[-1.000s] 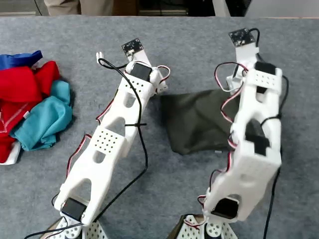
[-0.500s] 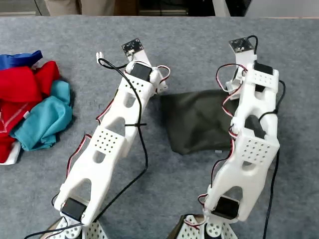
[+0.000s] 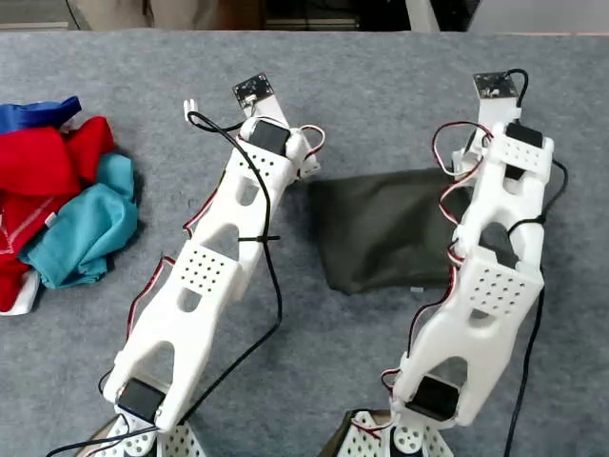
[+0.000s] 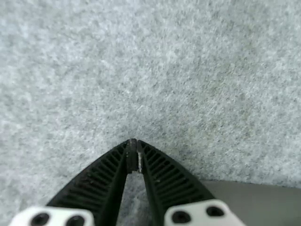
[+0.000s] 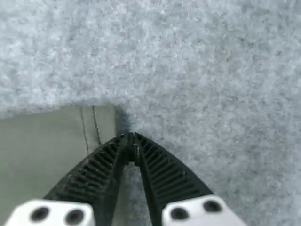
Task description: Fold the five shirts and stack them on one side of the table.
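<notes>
Grey felt table (image 3: 381,86) | dark shirt (image 3: 381,228) flat | left fingers (image 4: 162,176), right fingers (image 5: 160,169) pressed together, beside its corners

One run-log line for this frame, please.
left hand: shut, at dark shirt corner | right hand: shut, at another corner | shirt pile: red, blue, teal, unfolded, left side of table

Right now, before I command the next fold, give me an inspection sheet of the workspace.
Surface: grey felt table, lying flat.
Job's things: olive shirt between the arms; pile of red, teal and blue shirts unfolded at the table's edge.
Clutter: nothing seen.
Grippers: left gripper shut, tips over bare felt beside the olive shirt; right gripper shut at its hem corner.
Cables: black cable draped over the left arm.
Surroundings: a person's legs and equipment beyond the table's far edge.
</notes>
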You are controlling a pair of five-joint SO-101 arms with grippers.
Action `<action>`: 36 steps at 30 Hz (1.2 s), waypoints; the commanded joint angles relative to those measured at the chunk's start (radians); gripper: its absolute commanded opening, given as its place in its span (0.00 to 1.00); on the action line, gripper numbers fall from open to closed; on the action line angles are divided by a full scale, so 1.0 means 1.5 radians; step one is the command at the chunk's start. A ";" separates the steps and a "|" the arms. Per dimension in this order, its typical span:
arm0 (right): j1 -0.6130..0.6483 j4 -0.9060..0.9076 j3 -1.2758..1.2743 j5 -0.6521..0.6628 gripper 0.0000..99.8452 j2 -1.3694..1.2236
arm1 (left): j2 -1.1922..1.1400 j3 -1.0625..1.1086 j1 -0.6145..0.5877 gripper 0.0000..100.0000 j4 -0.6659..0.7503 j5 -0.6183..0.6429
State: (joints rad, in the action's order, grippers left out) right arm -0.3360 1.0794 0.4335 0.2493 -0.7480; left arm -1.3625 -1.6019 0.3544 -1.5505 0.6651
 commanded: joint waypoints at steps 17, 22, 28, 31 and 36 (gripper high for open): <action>-0.049 -0.071 -0.010 -0.051 0.01 0.059 | 0.016 -0.031 0.013 0.02 -0.026 -0.072; -0.056 -0.150 -0.109 -0.051 0.01 0.124 | 0.066 -0.050 0.001 0.02 -0.082 -0.120; -0.055 -0.313 -0.312 -0.047 0.01 0.251 | 0.163 -0.048 0.037 0.02 -0.133 -0.132; -0.055 -0.397 -0.403 -0.046 0.01 0.304 | 0.149 -0.048 0.077 0.02 -0.133 -0.163; -0.055 -0.446 -0.461 -0.046 0.01 0.341 | 0.120 -0.046 0.081 0.02 -0.121 -0.179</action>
State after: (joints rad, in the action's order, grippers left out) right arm -0.4035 0.4580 -0.2417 0.1818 -0.3230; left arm -1.1937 -1.6402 0.4726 -1.7438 0.4074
